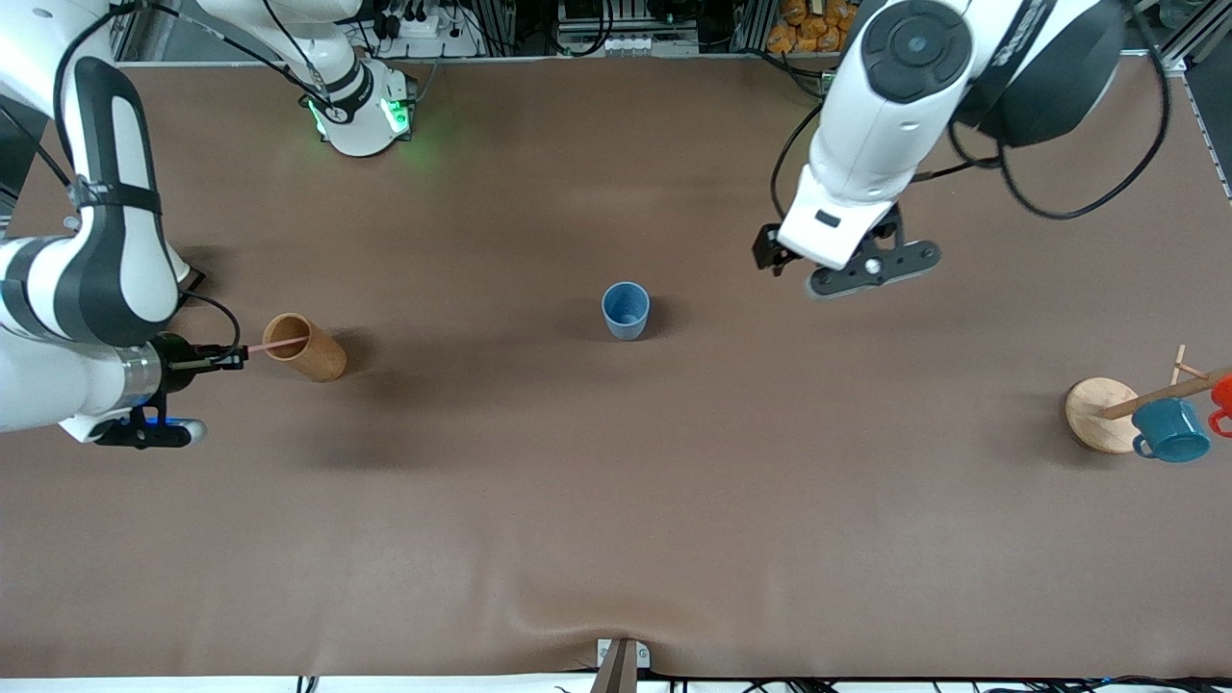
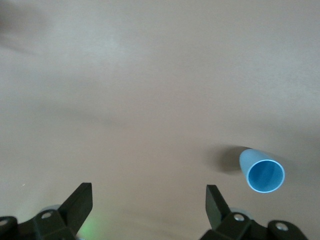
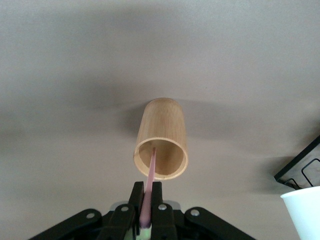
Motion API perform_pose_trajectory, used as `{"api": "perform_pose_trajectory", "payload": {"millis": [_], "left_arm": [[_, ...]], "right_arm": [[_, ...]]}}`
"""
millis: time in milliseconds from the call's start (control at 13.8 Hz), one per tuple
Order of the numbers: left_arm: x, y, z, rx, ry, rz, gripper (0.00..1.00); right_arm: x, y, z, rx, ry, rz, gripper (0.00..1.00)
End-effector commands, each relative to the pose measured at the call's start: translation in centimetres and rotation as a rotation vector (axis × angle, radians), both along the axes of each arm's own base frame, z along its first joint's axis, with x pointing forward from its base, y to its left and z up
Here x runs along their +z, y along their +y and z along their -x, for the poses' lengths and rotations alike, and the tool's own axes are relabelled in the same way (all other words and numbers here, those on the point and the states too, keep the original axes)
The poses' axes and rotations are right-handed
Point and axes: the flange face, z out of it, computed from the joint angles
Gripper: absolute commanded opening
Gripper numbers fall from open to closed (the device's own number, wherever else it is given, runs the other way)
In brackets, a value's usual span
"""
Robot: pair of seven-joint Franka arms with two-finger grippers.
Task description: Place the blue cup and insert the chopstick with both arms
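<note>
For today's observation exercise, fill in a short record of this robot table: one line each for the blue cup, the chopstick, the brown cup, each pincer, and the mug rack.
blue cup: upright mid-table, open end up, nothing in it
chopstick: pink, clamped by the right pincer, tip inside the brown cup's mouth
brown cup: toward the right arm's end of the table
right pincer: shut on the chopstick beside the brown cup
left pincer: open, holding nothing, up over bare table beside the blue cup
mug rack: at the left arm's end; teal mug hangs on it
</note>
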Motion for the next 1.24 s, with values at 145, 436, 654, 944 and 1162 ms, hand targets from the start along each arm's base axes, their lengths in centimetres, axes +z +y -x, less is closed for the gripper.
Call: {"api": "perform_pose_trajectory", "payload": {"millis": [145, 436, 654, 944, 1162], "left_arm": [[2.0, 7.6, -4.1, 0.101, -0.047, -0.051, 1.00], [4.0, 10.2, -4.3, 0.110, -0.062, -0.064, 1.00], [4.1, 11.3, -4.8, 0.059, -0.057, -0.056, 1.00], [5.9, 15.5, -6.0, -0.035, -0.074, -0.041, 1.00], [9.7, 21.3, -5.6, -0.117, -0.123, -0.038, 1.00]], "right_arm": [[3.3, 0.3, 0.8, 0.098, -0.044, -0.064, 0.00], [6.1, 0.4, 0.9, 0.175, -0.099, -0.091, 0.00], [9.6, 1.3, 1.9, 0.219, -0.148, -0.098, 0.00], [14.0, 4.6, 3.5, 0.273, -0.203, -0.100, 0.00], [15.1, 8.6, 4.0, 0.333, -0.222, -0.105, 0.00]]}}
